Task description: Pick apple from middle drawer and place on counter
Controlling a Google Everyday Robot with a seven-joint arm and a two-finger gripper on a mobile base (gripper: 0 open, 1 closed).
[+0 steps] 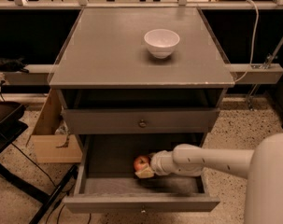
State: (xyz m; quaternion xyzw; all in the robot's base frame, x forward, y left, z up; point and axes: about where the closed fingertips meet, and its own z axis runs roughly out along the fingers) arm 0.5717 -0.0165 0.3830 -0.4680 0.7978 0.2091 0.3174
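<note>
The apple [141,162], small and red, lies in the open middle drawer [141,185], left of its centre on the pale grey floor. My gripper [145,169] reaches into the drawer from the right on the white arm and sits right against the apple's right and front side. The counter [108,50] is the grey cabinet top above.
A white bowl [161,42] stands on the counter, right of centre. The closed upper drawer front [142,121] with a dark knob hangs just above the open drawer. A cardboard box [50,134] and dark cables lie on the floor to the left.
</note>
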